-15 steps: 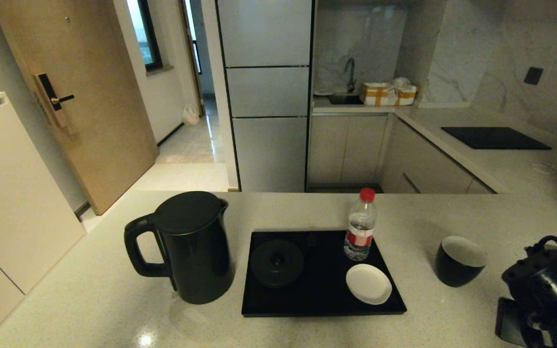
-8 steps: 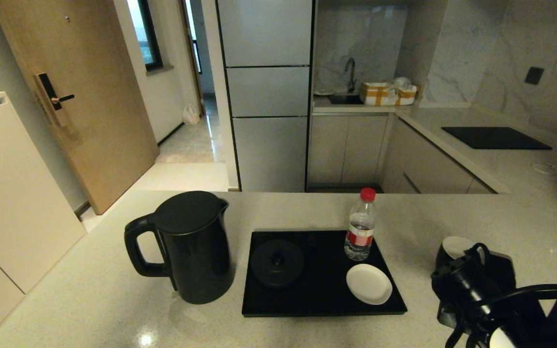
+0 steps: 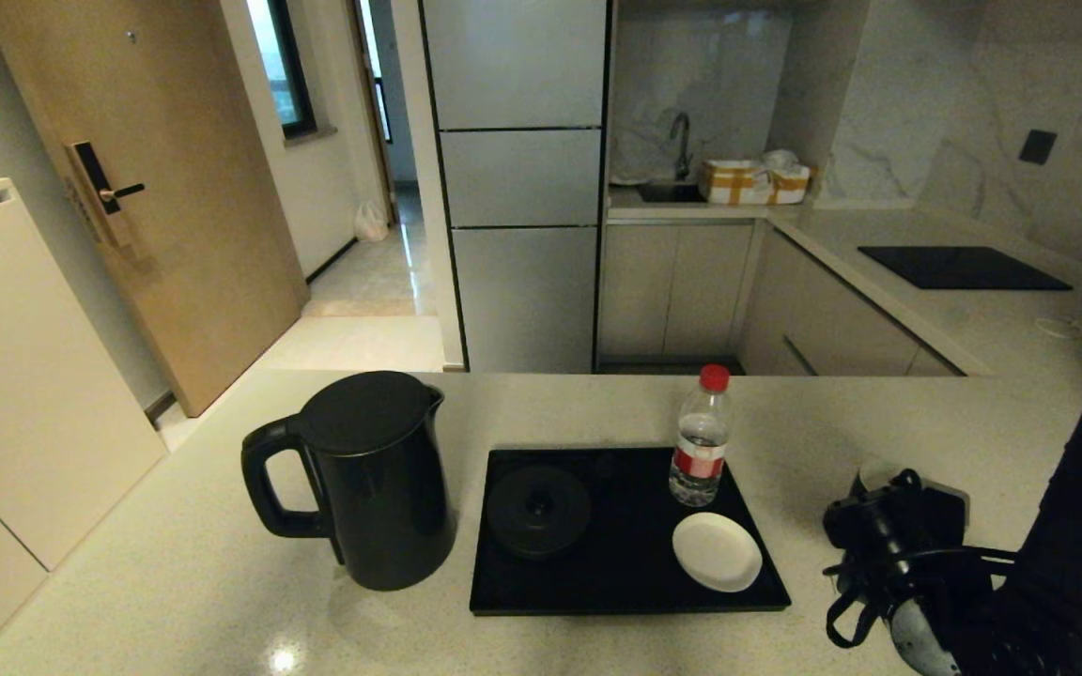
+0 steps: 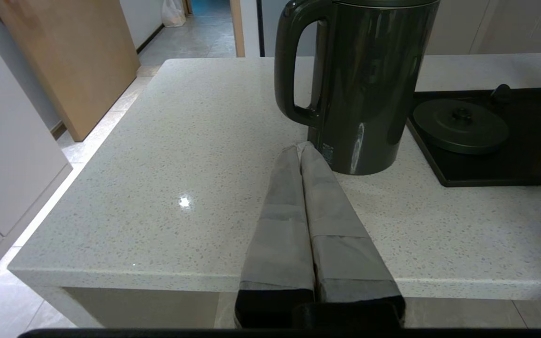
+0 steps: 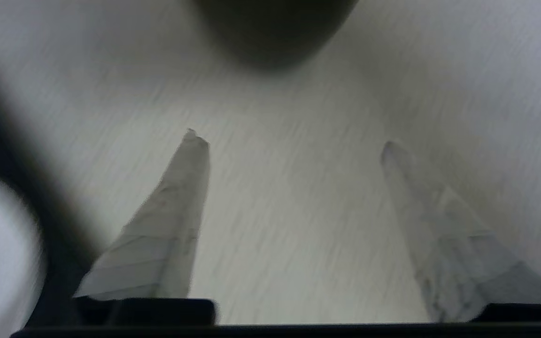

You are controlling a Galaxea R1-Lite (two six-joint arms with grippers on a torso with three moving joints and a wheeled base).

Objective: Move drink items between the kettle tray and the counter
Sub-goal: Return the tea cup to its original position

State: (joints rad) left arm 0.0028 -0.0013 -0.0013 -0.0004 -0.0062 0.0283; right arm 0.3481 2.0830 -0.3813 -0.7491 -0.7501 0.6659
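Note:
The black kettle point(image 3: 363, 479) stands on the beige counter point(image 3: 175, 563), just left of the black kettle tray point(image 3: 626, 587). On the tray are the round kettle base point(image 3: 538, 510) and the red-capped bottle point(image 3: 699, 437). My right arm point(image 3: 1067, 526) reaches in over the black cup point(image 3: 874, 472), hiding all but a sliver of its white inside. In the right wrist view my right gripper point(image 5: 291, 145) is open above bare counter, short of the blurred dark cup point(image 5: 275, 33). My left gripper point(image 4: 298, 148) is shut and empty at the counter's near edge, tips well short of the kettle point(image 4: 369, 84).
A small white saucer point(image 3: 717, 551) lies on the tray's near right corner, close to my right wrist. A black cooktop panel point(image 3: 959, 268) sits on the far side counter. Open counter lies left of the kettle and in front of the tray.
My right arm has swung in from the lower right corner toward the cup and now covers most of it. Kettle, bottle and saucer have not moved.

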